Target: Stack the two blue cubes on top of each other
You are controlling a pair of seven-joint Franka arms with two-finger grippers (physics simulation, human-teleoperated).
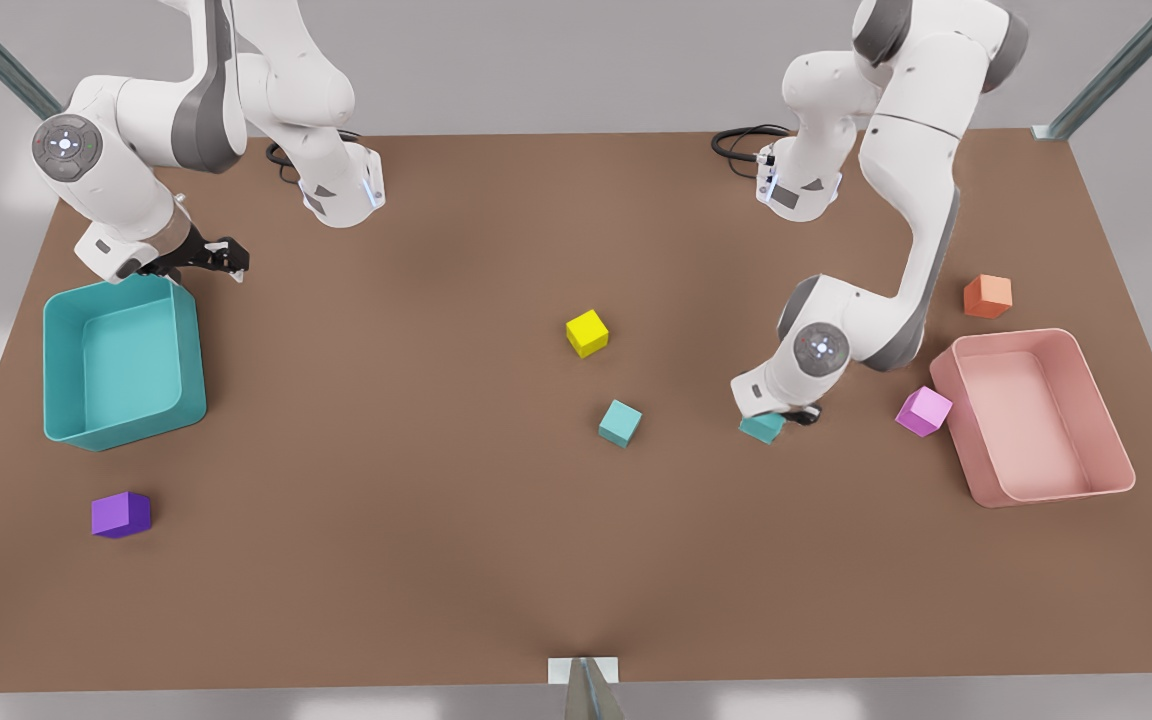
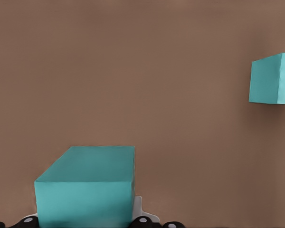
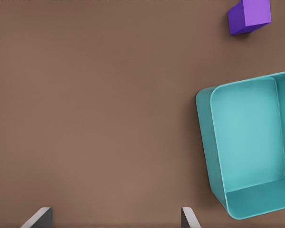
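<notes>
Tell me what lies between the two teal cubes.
Nothing: in the front view only bare brown table separates the free teal cube from the one at the left hand.

Table (image 1: 456,300): matt brown surface, smooth, faintly fibrous like pressed board. Teal cubes (image 1: 620,423) (image 1: 762,428): plain, matt, smooth faces with a plastic look. Teal bin (image 1: 191,345) and pink bin (image 1: 1106,420): smooth moulded plastic, soft sheen along the rims. Arm shells (image 1: 921,90): glossy white plastic with grey joint sections. Frame posts (image 1: 1116,70): brushed metal. Purple cube (image 3: 249,16): matt, smooth.
</notes>
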